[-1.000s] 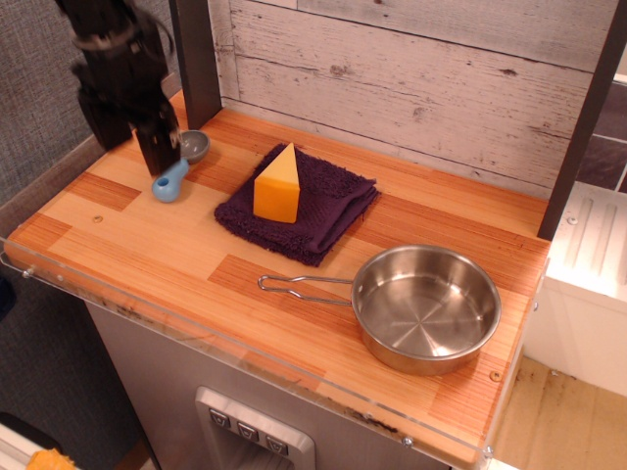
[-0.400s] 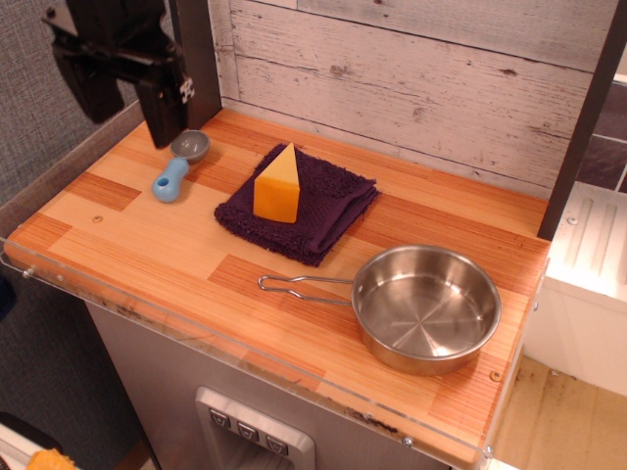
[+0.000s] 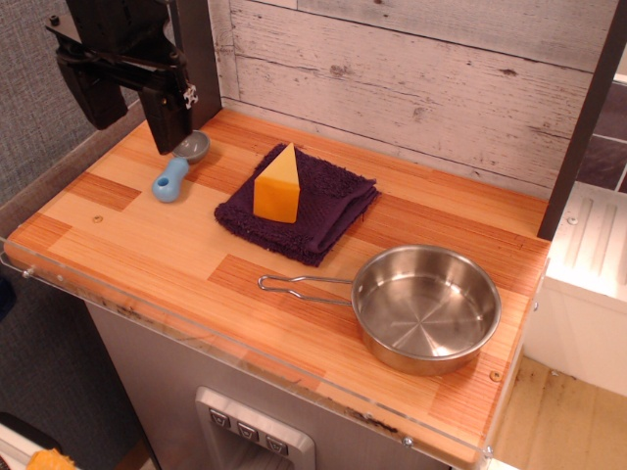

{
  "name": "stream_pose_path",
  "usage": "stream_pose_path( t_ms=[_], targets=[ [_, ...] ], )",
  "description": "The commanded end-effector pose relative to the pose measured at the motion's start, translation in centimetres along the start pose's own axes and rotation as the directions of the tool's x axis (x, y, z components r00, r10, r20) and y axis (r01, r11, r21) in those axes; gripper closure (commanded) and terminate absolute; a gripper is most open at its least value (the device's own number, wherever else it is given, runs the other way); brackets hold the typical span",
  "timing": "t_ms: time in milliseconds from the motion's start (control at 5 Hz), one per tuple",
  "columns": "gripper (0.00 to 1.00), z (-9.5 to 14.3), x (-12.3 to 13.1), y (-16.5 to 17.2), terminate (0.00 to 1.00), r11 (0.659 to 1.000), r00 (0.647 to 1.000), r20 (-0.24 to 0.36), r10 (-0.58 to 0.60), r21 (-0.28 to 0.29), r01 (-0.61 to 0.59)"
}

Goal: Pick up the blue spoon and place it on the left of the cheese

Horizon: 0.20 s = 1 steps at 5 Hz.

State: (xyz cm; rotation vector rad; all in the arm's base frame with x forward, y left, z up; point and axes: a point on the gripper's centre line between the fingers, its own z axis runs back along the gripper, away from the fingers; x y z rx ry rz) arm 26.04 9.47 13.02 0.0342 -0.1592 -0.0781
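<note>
Whitewashed planks back my striped wooden counter [image 3: 147, 245]. Black fingers [image 3: 130, 103] hang spread, empty, partly hiding the blue spoon [image 3: 178, 168] near the far-left corner. Smooth cheese [image 3: 277, 183] tops fuzzy purple cloth [image 3: 323, 211].

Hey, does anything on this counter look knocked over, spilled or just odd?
Nothing stands out. The cheese stands upright on the purple cloth, the pan sits level and empty, and the blue spoon lies flat on the counter left of the cloth. The gripper hangs above the spoon, holding nothing.
</note>
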Motion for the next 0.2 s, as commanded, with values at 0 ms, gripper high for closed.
stream_pose_path(
  t_ms=[0],
  targets=[
    [0.0,0.45,-0.27,0.25,1.0,0.999,0.999,-0.022,0.04,0.005,-0.04]
  ],
)
